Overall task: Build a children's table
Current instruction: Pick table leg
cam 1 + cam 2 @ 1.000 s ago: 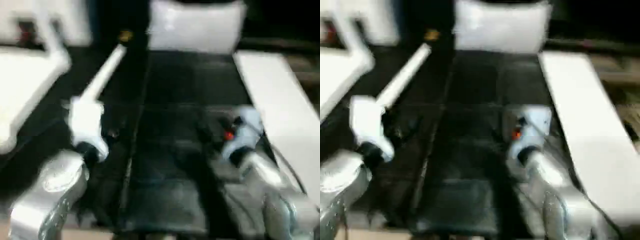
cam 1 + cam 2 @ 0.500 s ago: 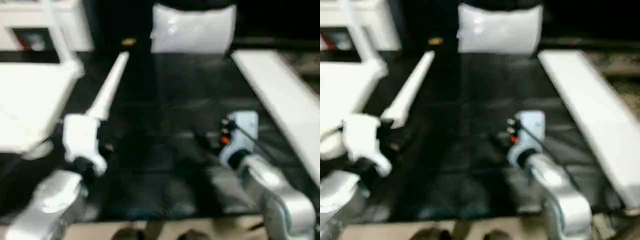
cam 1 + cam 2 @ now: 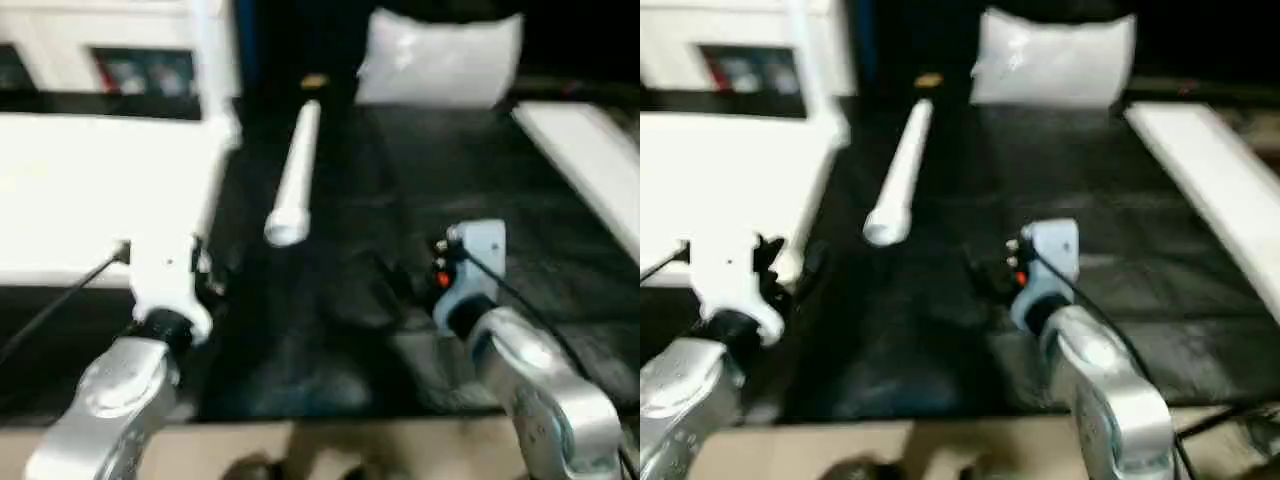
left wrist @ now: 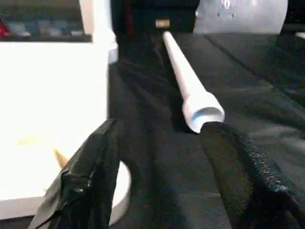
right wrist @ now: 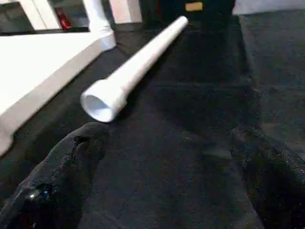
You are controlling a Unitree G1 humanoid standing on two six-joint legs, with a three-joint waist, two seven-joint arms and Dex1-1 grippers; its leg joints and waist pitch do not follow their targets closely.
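A long white tapered plastic tube leg (image 3: 293,175) is lying loose on the black sheet-covered work surface (image 3: 400,300), its wide open end pointing toward the robot and its narrow end reaching away toward the far side. To its left, the white square plastic table top (image 3: 100,190) is resting on the same black surface, and one white leg (image 3: 210,60) is standing upright at its far right corner. The loose leg is lying just beside the top's right edge without touching it.

The left gripper (image 4: 157,186) is hovering near the top's near right corner, its two black fingers (image 4: 86,181) standing apart with nothing between them; the open end of the loose leg is lying just beyond its fingertips. The right gripper (image 5: 167,181) is hovering over bare black sheet to the right of the loose leg, its fingers (image 5: 52,181) spread wide and holding nothing.

At the far side, a white pillow-like pad (image 3: 440,60) is sitting on the black surface. A long white flat panel (image 3: 590,160) is lying along the right edge. Behind the table top, a white cabinet with glass doors (image 3: 100,50) is standing at the far left.
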